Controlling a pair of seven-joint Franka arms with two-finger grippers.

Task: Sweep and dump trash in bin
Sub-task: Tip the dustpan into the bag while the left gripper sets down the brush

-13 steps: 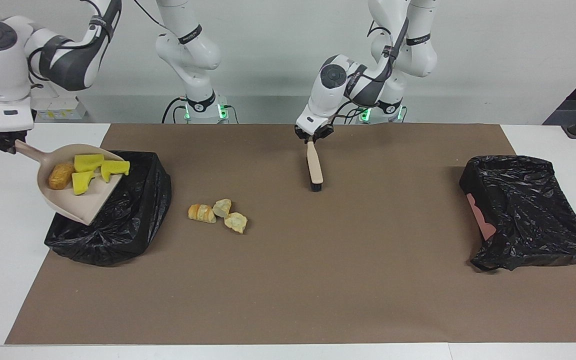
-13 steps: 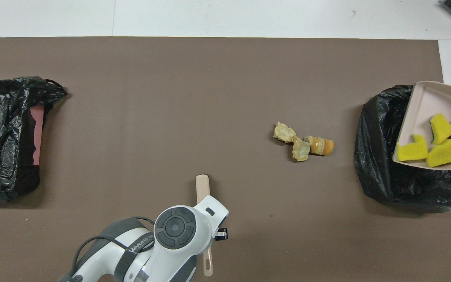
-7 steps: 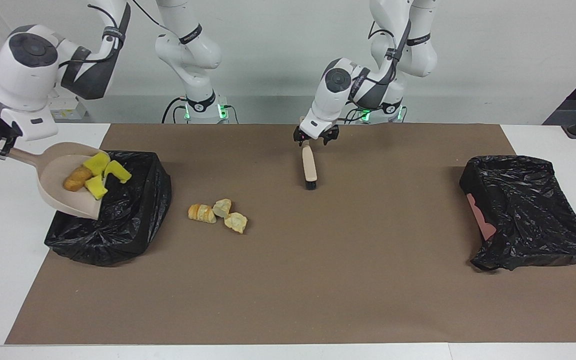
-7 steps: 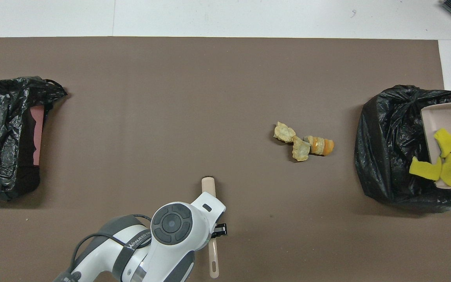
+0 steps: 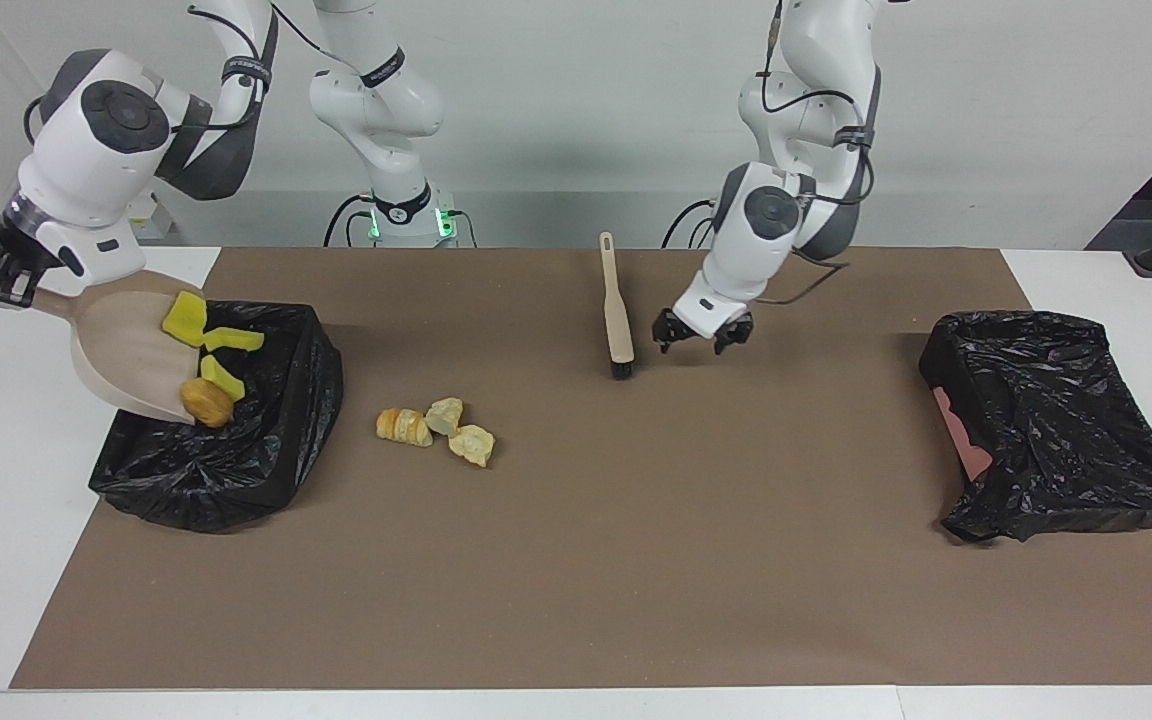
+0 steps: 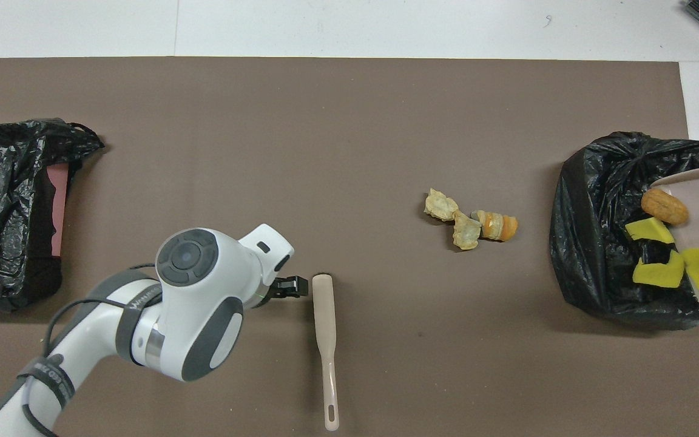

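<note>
The right gripper pinches the handle of a beige dustpan and holds it steeply tipped over a black-bagged bin at the right arm's end of the table. A brown bread roll sits at the pan's lowered lip, right over the bag's mouth. Three yellow sponge chunks cling along the pan's edge above the bin; from overhead they appear to be partly past the lip, though whether they have left the pan cannot be told. Three pale bread pieces lie clustered on the brown mat beside the bin, toward the table's middle. The left gripper, its fingers spread apart and holding nothing, hangs low over the mat just beside the brush. The brush lies flat on the mat, handle pointing toward the robots and dark bristles pointing away from them. A second black-bagged bin, with a pink patch showing through the plastic, stands at the left arm's end of the table, well apart from the scraps
</note>
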